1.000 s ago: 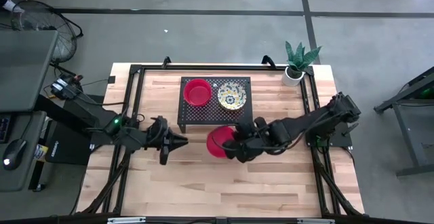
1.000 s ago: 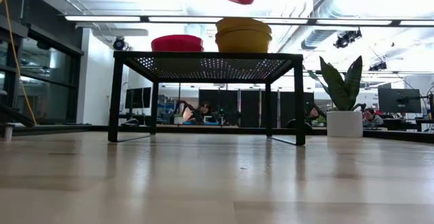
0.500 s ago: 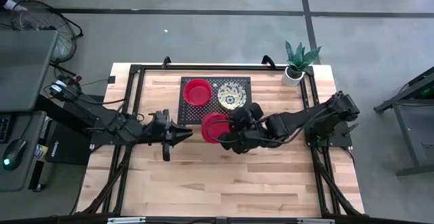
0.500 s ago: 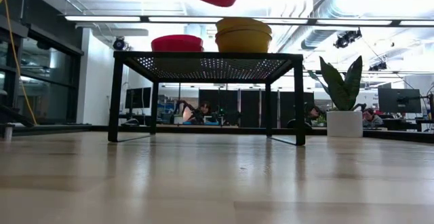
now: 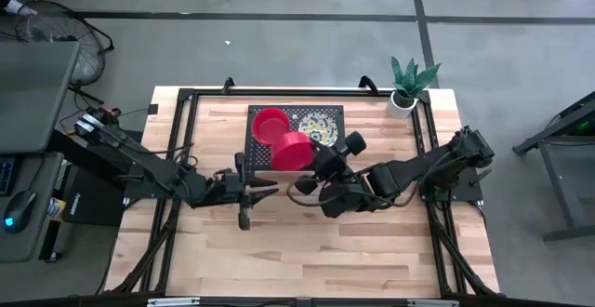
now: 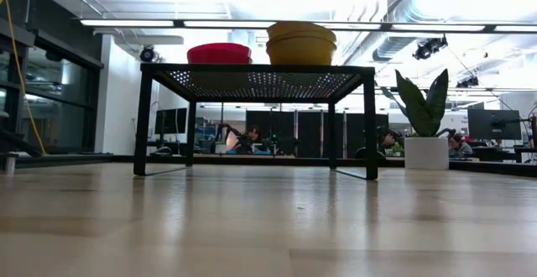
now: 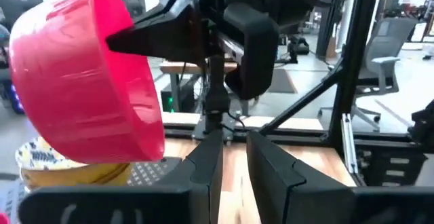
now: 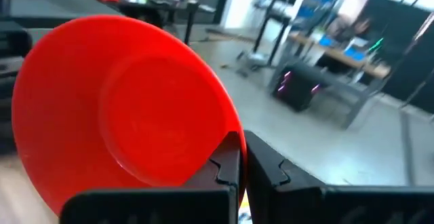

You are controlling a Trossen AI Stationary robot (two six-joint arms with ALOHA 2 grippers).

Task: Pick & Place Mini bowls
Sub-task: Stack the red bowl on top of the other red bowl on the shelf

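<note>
A plain red mini bowl (image 5: 292, 150) is held up by my right gripper (image 5: 312, 156) over the near edge of a black perforated stand (image 5: 330, 155). It also shows in the right wrist view (image 8: 122, 102) and the left wrist view (image 7: 81, 81). On the stand rest another red bowl (image 5: 269, 122) and a cream-yellow floral bowl (image 5: 322, 126); in the low view the yellow ones (image 6: 300, 44) look stacked. My left gripper (image 5: 271, 188) hovers near the table's middle, fingers a narrow gap apart, touching nothing. My right gripper pinches the red bowl's rim (image 8: 230, 137) between its two fingers, one finger (image 8: 220, 166) inside the bowl and one outside. It comes at the rim from the table's right. The bowl is lifted clear, tipped toward its side, above the stand.
A white pot with a green plant (image 5: 403, 99) stands at the table's far right corner. A black frame (image 5: 186, 98) runs along the table's edges. Bare wood (image 5: 307, 251) lies on the near side of both arms. A desk with a mouse (image 5: 19, 206) stands left of the table.
My right gripper has carried the red bowl from the table's middle toward the far edge, up over the stand's near edge. The bowl has risen out of the low view's top and tipped more on its side. My left gripper has moved toward the table's right.
</note>
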